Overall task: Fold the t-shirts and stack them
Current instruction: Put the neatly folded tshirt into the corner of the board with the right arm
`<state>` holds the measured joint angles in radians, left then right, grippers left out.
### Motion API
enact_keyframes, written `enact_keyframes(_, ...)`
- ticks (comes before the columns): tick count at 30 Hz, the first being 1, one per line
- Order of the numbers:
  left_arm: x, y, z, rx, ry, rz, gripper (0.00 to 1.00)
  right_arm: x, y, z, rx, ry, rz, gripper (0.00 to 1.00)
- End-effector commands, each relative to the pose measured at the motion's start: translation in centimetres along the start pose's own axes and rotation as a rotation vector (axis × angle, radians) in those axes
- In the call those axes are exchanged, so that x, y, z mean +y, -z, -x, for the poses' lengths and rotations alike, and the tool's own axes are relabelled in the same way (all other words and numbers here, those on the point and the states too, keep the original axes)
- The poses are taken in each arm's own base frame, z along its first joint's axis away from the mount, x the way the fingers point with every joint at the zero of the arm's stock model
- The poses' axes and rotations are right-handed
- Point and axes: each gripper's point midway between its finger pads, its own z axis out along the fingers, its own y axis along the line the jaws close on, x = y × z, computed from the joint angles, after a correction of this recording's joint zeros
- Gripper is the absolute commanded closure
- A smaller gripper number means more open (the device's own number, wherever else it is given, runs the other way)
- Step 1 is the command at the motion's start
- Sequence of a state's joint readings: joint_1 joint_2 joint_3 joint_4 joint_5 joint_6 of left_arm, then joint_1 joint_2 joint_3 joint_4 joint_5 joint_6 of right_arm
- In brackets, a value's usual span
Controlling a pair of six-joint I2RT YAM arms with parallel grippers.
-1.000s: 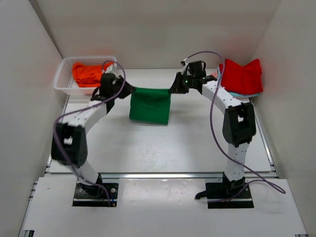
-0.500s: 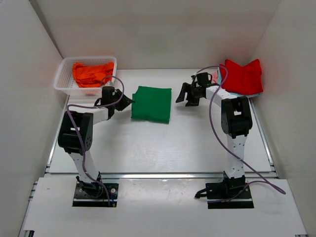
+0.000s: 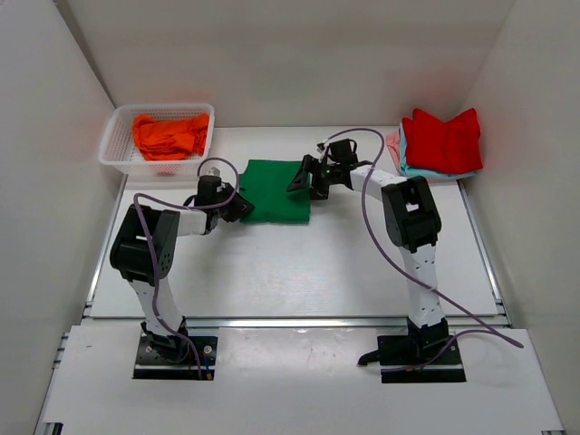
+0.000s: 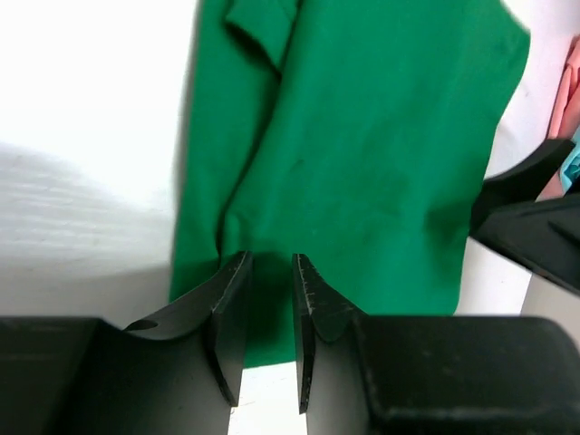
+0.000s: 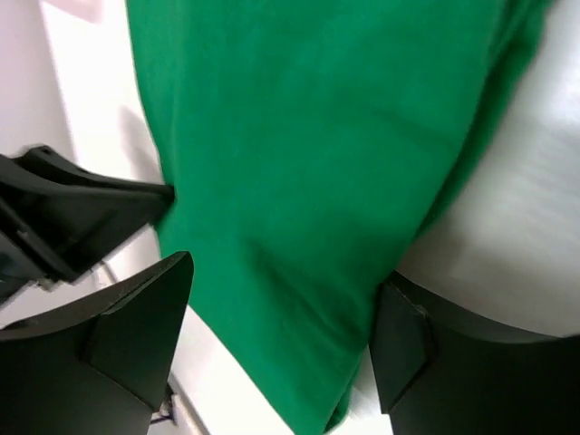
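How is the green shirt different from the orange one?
The green t-shirt lies folded flat on the table; the orange t-shirt sits bunched up in the white basket. The green one makes a neat rectangle; the orange one is lumpy and wrinkled. Both are plain-coloured cloth.

Left arm [image 3: 145,246] and right arm [image 3: 413,217] are both white tubes with chunky black joints, loopy purple cables [image 3: 366,208] and black wedge fingers [image 4: 227,308].
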<state>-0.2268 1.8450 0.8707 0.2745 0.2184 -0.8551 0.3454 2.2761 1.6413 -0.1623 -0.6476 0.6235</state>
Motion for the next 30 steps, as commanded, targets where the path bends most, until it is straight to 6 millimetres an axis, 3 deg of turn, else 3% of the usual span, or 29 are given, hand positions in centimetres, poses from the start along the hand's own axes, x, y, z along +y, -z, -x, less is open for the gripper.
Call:
enact_keyframes(1, -1.7, 1.5, 1.2, -0.034, -0.007, -0.066, 0.64, 0.2, -2.1, -0.4, 0.043, -0.072, 0.057, 0.33)
enact_keyframes(4, -2.1, 2.7, 1.4, -0.037, -0.005, -0.091, 0.63, 1.0, -2.7, -0.3, 0.071, -0.096, 0.135, 0.68)
enact_keyframes(5, -2.4, 3.4, 1.3, -0.038, -0.007, -0.106, 0.63, 1.2, -2.6, -0.1, 0.081, -0.093, 0.169, 0.92)
enact_keyframes(6, -2.9, 3.8, 1.3, -0.038, -0.013, -0.119, 0.63, 1.0, -2.3, 0.3, 0.080, -0.103, 0.172, 1.00)
enact_keyframes(11, -4.2, 9.3, 2.6, -0.103, -0.061, -0.153, 0.63, 0.2, 0.3, 3.4, 0.046, 0.111, 0.071, 1.00)
enact_keyframes(12, -3.7, 10.0, 2.3, -0.104, -0.058, -0.140, 0.63, 0.9, 1.1, 4.6, 0.027, 0.210, 0.058, 0.99)
enact_keyframes(14, -4.2, 12.6, 2.9, -0.163, -0.083, -0.154, 0.63, -0.8, 3.1, 5.9, 0.018, 0.303, -0.112, 1.00)
enact_keyframes(15, -4.4, 13.9, 3.3, -0.190, -0.091, -0.160, 0.63, -0.7, 4.2, 6.5, 0.021, 0.379, -0.155, 1.00)
enact_keyframes(19, -4.5, 17.1, 3.7, -0.262, -0.116, -0.154, 0.63, -2.7, 8.2, 9.6, -0.035, 0.561, -0.390, 1.00)
enact_keyframes(24, -3.9, 18.1, 3.1, -0.261, -0.130, -0.141, 0.63, -4.7, 14.0, 13.3, -0.124, 0.679, -0.629, 1.00)
enact_keyframes(30, -3.9, 18.4, 3.0, -0.264, -0.125, -0.143, 0.62, -5.0, 19.7, 16.4, -0.207, 0.830, -0.841, 1.00)
